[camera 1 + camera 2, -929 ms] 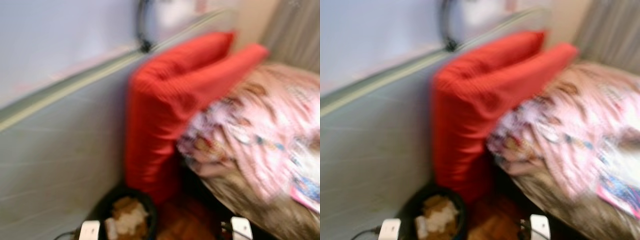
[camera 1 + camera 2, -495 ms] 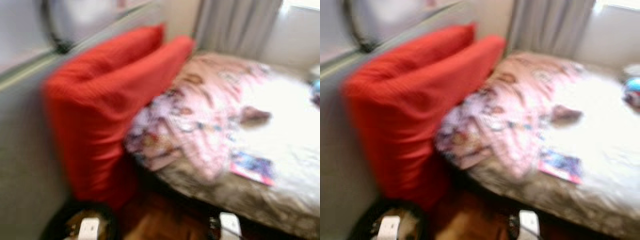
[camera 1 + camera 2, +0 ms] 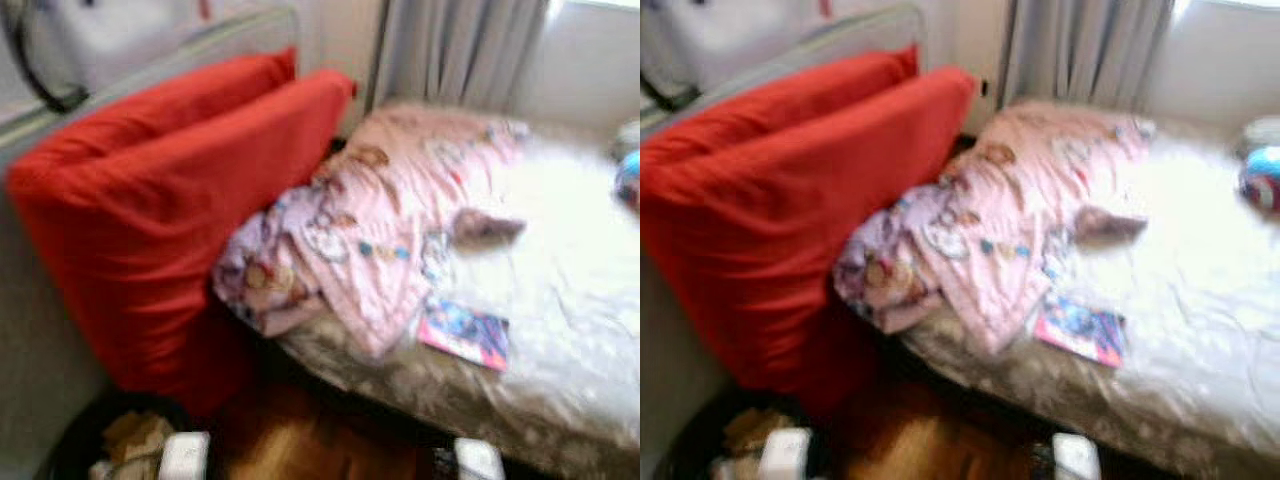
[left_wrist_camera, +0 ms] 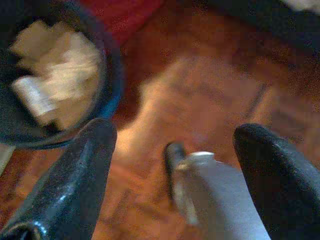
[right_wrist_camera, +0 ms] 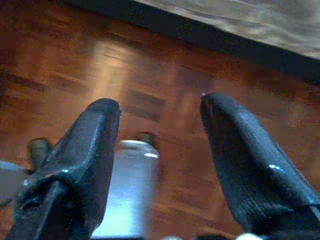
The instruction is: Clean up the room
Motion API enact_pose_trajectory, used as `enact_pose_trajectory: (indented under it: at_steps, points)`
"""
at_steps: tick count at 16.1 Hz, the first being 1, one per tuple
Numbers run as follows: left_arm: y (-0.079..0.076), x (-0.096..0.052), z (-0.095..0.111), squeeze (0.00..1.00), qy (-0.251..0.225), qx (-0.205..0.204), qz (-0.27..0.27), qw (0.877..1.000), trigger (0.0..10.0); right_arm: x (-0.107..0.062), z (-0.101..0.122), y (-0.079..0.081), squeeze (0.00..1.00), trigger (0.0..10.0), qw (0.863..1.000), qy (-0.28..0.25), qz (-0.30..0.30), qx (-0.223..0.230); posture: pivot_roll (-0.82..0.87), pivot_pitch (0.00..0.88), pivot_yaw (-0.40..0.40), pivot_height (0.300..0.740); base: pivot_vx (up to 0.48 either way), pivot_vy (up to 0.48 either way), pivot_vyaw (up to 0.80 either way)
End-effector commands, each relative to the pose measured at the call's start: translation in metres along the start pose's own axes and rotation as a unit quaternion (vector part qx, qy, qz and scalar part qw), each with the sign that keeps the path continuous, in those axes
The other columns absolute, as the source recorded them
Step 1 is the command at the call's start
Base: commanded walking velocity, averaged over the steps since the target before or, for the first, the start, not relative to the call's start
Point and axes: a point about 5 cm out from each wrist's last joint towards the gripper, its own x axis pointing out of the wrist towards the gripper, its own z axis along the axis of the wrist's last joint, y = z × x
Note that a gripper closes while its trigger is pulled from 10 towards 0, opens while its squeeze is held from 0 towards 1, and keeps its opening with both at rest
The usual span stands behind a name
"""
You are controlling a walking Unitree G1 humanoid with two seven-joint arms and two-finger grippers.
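Note:
A bed with a white cover holds a crumpled pink patterned blanket, a colourful booklet near its front edge and a blue and red ball at the far right. A folded red cushion leans against the grey headboard on the left. A dark bin with crumpled paper stands on the wooden floor below the cushion. My left gripper hangs open above the floor beside the bin. My right gripper hangs open over the parquet by the bed's edge. Both hold nothing.
Grey curtains hang behind the bed. A white bag with a black strap rests on the ledge above the cushion. A small brownish item lies on the white cover. Wooden floor shows between cushion and bed.
The whole picture has shifted left, so the camera has turned to the right; more of the bed, the booklet and the ball have come into sight. Nothing in the room itself has moved.

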Motion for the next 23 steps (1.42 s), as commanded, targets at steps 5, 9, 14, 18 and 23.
enact_pose_trajectory:
  at_steps: [5, 9, 14, 18, 23]
  points:
    - [0.007, -0.002, -0.006, 0.0, 0.01, 0.005, 0.008, 1.0, 10.0, 0.005, 0.019, 0.008, 0.0, 10.0, 1.0, -0.02, 0.008, 0.006, 0.06, 0.028, -0.027, 0.74, 0.0, -0.455, 0.0]
    - [0.005, -0.002, -0.007, 0.0, 0.011, 0.004, 0.007, 1.0, 10.0, 0.006, 0.026, 0.008, 0.0, 10.0, 1.0, -0.023, 0.008, 0.003, 0.05, 0.032, -0.033, 0.74, 0.0, -0.457, 0.0]
    - [0.004, -0.003, -0.009, 0.0, 0.013, 0.005, 0.004, 1.0, 10.0, 0.006, 0.025, 0.006, 0.0, 10.0, 1.0, -0.022, 0.003, 0.005, 0.04, 0.031, -0.03, 0.74, 0.0, -0.455, 0.0]
    - [0.005, -0.003, -0.008, 0.0, 0.012, 0.009, 0.004, 1.0, 10.0, 0.006, 0.022, 0.008, 0.0, 10.0, 1.0, -0.015, 0.004, 0.006, 0.04, 0.017, -0.02, 0.74, 0.0, -0.457, -0.39]
    - [0.006, -0.002, -0.006, 0.0, 0.009, 0.011, 0.003, 1.0, 10.0, 0.006, 0.024, 0.008, 0.0, 10.0, 1.0, -0.024, 0.003, 0.012, 0.04, 0.005, -0.018, 0.74, 0.0, -0.458, -0.28]
